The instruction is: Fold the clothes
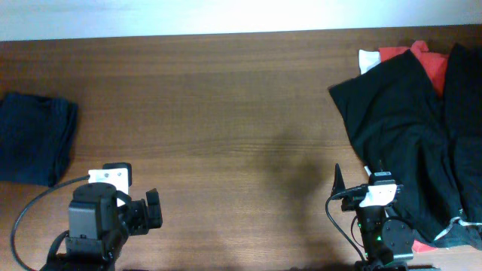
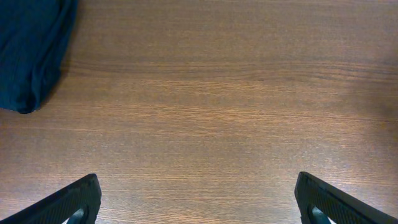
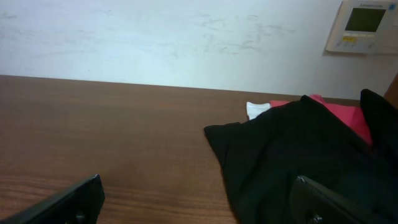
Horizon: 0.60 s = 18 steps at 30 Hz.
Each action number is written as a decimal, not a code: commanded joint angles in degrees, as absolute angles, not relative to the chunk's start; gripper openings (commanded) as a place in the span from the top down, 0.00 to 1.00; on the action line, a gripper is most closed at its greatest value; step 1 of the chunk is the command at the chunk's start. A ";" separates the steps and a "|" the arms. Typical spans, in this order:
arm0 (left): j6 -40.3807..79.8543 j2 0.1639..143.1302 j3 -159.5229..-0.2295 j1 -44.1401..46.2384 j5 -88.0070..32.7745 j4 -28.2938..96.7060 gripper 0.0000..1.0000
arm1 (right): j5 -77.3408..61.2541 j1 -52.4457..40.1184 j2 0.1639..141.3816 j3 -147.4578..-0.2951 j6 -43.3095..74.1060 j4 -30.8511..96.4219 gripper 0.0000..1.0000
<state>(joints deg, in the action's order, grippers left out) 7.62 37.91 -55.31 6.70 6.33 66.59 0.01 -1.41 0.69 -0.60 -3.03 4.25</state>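
The dark navy shorts (image 1: 34, 139) lie folded in a compact bundle at the table's far left; their edge shows in the left wrist view (image 2: 31, 50). A pile of clothes sits at the right: a large black garment (image 1: 407, 128), a red one (image 1: 431, 66) and a white one (image 1: 368, 60), also in the right wrist view (image 3: 298, 155). My left gripper (image 2: 198, 202) is open and empty over bare wood, to the lower right of the shorts. My right gripper (image 3: 199, 199) is open and empty at the black garment's left edge.
The brown wooden table (image 1: 226, 113) runs wide between the shorts and the pile. A white wall (image 3: 155, 37) with a control panel (image 3: 364, 25) stands behind the table's far edge.
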 commanded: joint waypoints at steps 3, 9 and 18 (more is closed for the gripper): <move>8.12 37.69 -55.18 6.87 6.92 66.67 0.01 | 0.51 -0.99 0.21 -0.32 -3.16 4.67 0.01; 8.10 34.61 -54.57 6.81 10.35 67.75 0.01 | 0.51 -0.99 0.21 -0.32 -3.16 4.69 0.01; 8.10 4.27 -14.59 6.20 11.40 27.55 0.01 | 0.51 -0.99 0.21 -0.32 -3.16 4.67 0.01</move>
